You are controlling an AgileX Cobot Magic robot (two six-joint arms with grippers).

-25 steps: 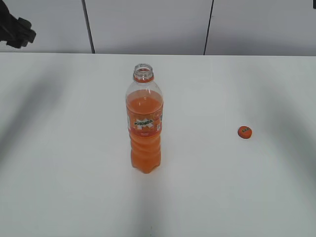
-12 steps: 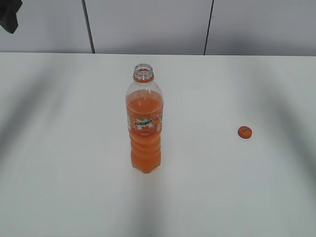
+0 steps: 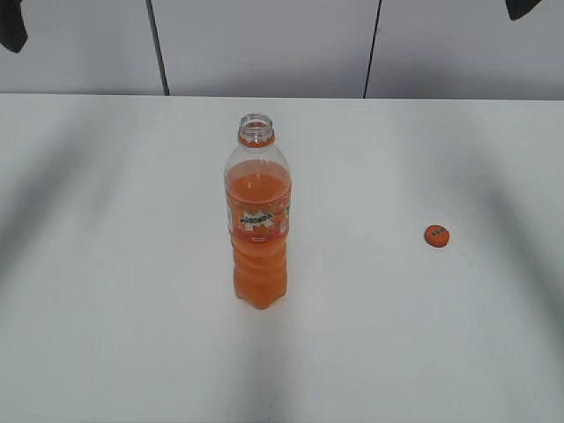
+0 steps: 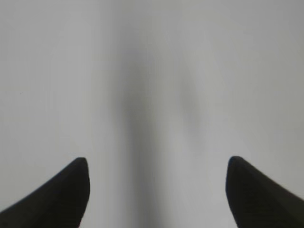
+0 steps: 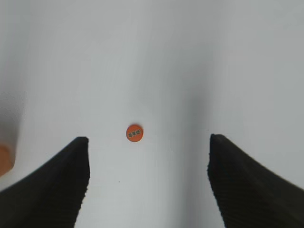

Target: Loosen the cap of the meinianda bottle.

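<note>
The meinianda bottle (image 3: 258,220) stands upright in the middle of the white table, its mouth open with no cap on it. The small orange cap (image 3: 436,235) lies flat on the table to the bottle's right; it also shows in the right wrist view (image 5: 135,133), far below the jaws. My right gripper (image 5: 148,142) is open and empty, high above the table; only a dark tip (image 3: 524,7) shows at the top right of the exterior view. My left gripper (image 4: 156,164) is open and empty over bare table; a dark part (image 3: 12,26) shows at the top left.
The white table (image 3: 397,335) runs back to a grey panelled wall (image 3: 264,44). An orange blur, perhaps the bottle, shows at the left edge of the right wrist view (image 5: 4,159).
The left arm has risen and drawn back to the top left corner. A tip of the right arm has come into view at the top right. Bottle and cap have not moved.
</note>
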